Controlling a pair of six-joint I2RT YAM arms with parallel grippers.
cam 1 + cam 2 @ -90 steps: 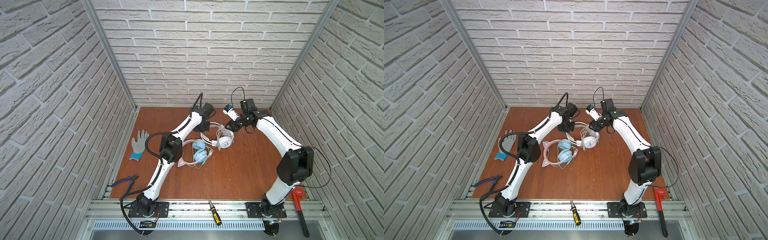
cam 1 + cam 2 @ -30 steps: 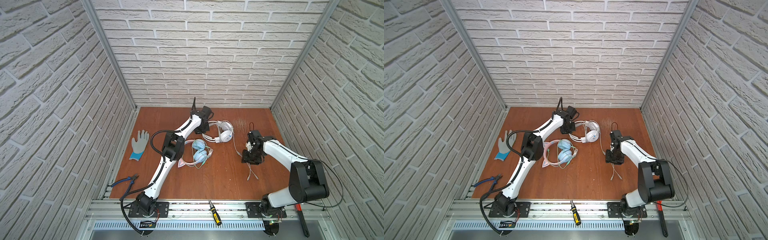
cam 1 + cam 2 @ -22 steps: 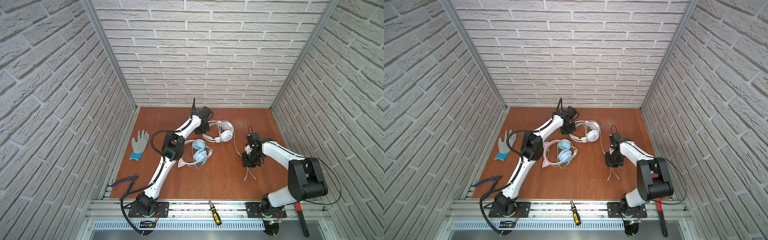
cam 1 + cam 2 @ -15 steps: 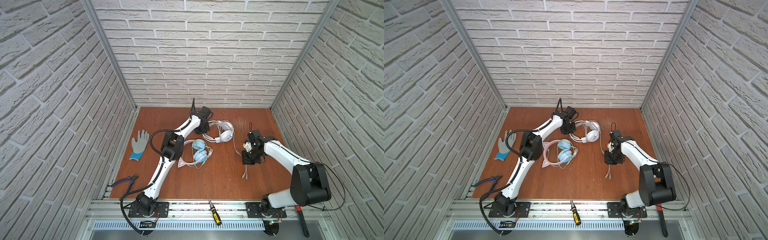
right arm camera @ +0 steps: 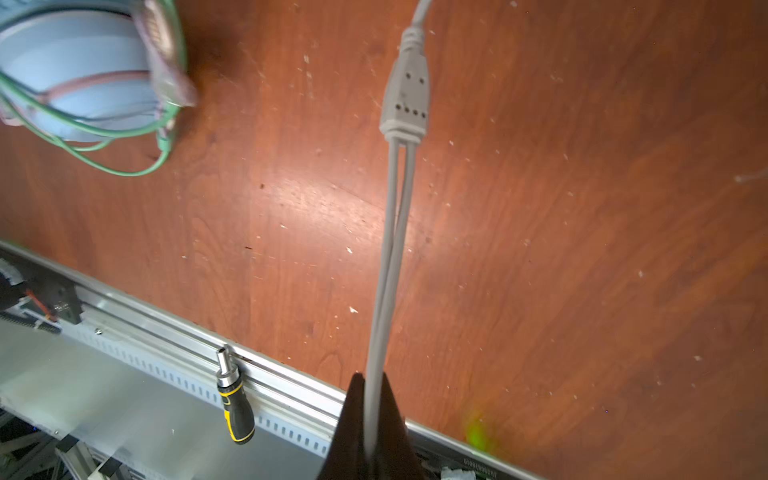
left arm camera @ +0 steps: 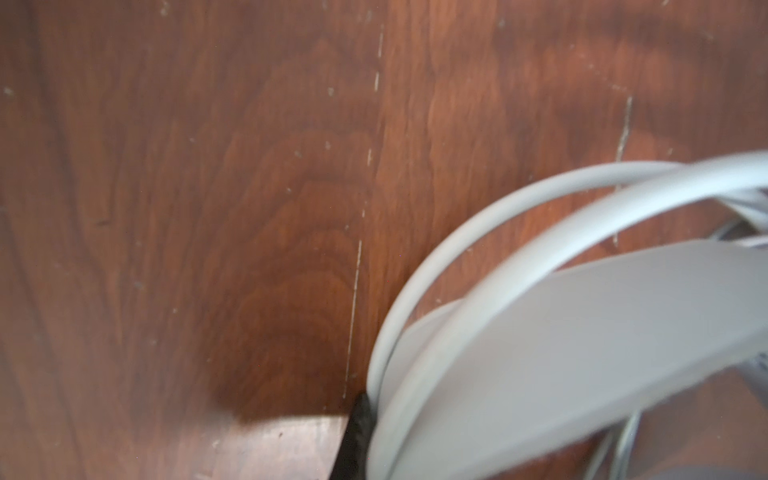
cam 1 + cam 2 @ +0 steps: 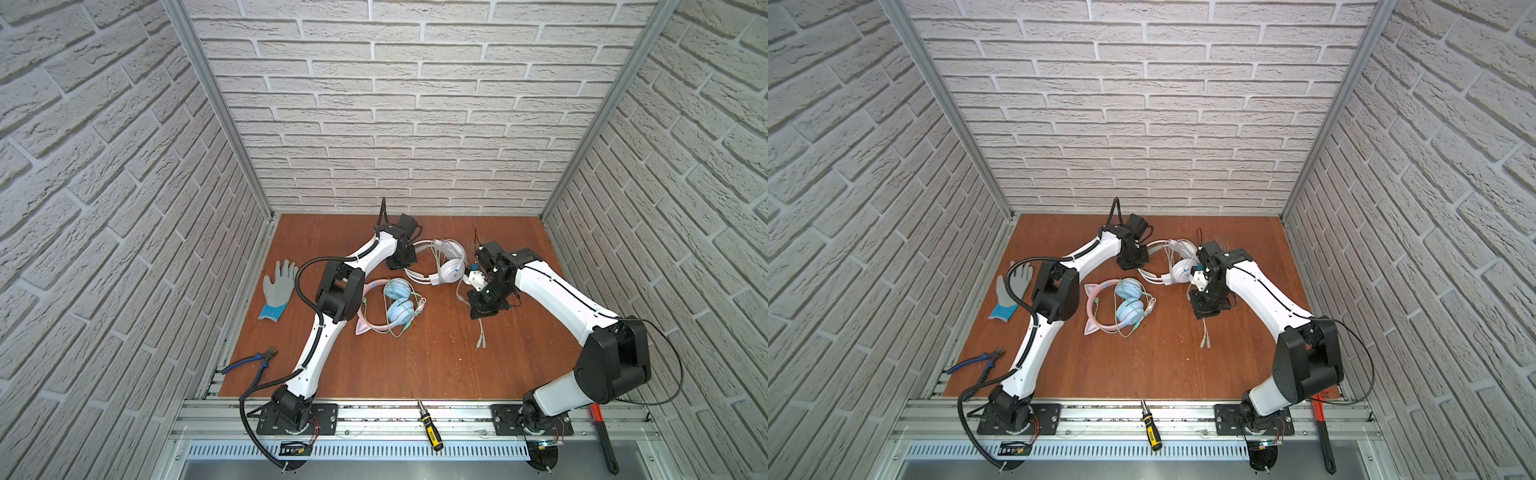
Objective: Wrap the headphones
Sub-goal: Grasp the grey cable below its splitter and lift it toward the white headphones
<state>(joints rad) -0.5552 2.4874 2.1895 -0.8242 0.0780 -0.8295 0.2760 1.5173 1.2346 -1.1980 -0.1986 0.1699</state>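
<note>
A reddish-brown wooden tabletop (image 7: 415, 365) fills the floor of a booth walled on three sides with white brick-pattern panels (image 7: 395, 124), and an aluminium rail (image 7: 374, 419) runs along its front edge. A grey glove with a blue cuff (image 7: 279, 286) and blue-handled pliers (image 7: 249, 363) lie at the left margin. A yellow-and-black screwdriver (image 7: 430, 428) rests on the rail, and a red-handled tool (image 7: 602, 432) lies at the far right. The white headphones (image 7: 451, 270) lie near the back middle. The pink cat-ear headphones (image 7: 399, 299) sit just in front of them, apart from them, with the green cable (image 5: 104, 137) looped over the blue cups. The left arm rises from its front base, bends at an elbow beside the pink band and stretches toward the back. The left gripper (image 7: 402, 266) points down with its jaws closed on the white headband, and the left wrist view shows the band's two white tubes running in beside one black fingertip (image 6: 357, 432). The right arm arcs from its front-right base inward, with the wrist bent down just right of the white cups. The right gripper (image 5: 368, 399) has its jaws pressed together on the two strands of the white cable (image 5: 390, 249), just past the splitter block (image 5: 405, 95). The plug ends dangle below it toward the wood, though contact cannot be judged.
</note>
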